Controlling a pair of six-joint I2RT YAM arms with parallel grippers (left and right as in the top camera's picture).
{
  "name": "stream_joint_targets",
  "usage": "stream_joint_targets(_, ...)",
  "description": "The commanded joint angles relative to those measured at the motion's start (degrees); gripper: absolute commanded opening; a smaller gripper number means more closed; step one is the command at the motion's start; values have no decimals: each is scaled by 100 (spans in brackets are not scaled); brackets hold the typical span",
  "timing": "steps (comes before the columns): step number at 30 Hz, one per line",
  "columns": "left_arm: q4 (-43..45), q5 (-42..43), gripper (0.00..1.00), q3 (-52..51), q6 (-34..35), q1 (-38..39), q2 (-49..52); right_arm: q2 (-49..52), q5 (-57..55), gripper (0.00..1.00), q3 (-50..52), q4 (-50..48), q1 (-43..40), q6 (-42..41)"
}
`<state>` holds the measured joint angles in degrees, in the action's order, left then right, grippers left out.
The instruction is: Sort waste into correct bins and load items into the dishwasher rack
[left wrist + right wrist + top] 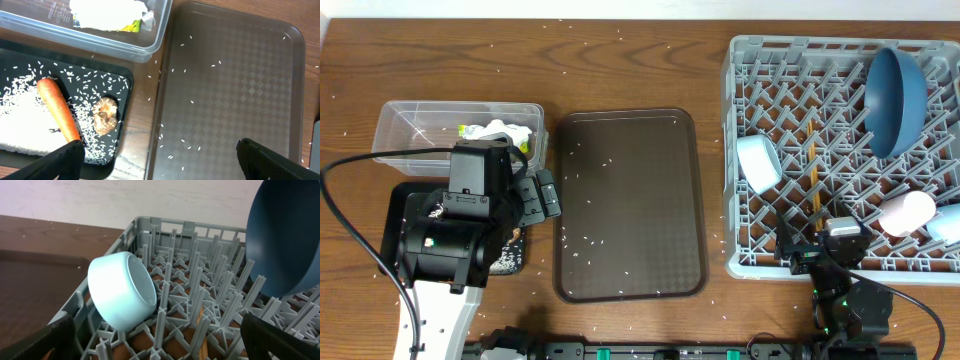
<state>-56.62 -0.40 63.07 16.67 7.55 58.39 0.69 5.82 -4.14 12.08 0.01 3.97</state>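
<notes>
Both the left fingers (55, 162), over the gap between black tray (122, 82) and brown tray (240, 100), and the right fingers (280, 340), at the rack (165, 222), were spread and empty, so the loose rice (186, 147) on the brown tray lay nearest the left arm, just to its right.

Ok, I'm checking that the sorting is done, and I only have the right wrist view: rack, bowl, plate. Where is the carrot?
Observer: The carrot lies inside the black tray, left of the serving tray.
Operator: And the napkin and wrapper?
Observer: Both sit in the clear tub: the napkin with the yellow wrapper beside it.
Operator: Are the cups loaded?
Observer: Yes, the pinkish cup and the light blue cup lie on their sides near the right edge of the rack.
</notes>
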Motion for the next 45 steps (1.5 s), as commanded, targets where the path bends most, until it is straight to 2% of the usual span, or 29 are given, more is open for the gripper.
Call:
stream_joint_targets(1,-15,-31,98,81,-35,-31,-4,-37,61,99,48,-31,-48,-70)
stream_joint_targets(31,-17,-31,98,79,-35,68,-219,-35,61,99,48,-31,-48,-70)
stream_joint_targets(36,28,-404,98,-48,-37,50,-831,-37,61,99,48,-31,-48,-70)
stream_joint_targets(40,579,-413,98,-581,-179,50,-1646,-35,61,99,48,-31,-48,-70)
stream_joint_targets(45,1587,-267,98,-1445,-916,48,-2846,-35,61,99,48,-31,-48,-70)
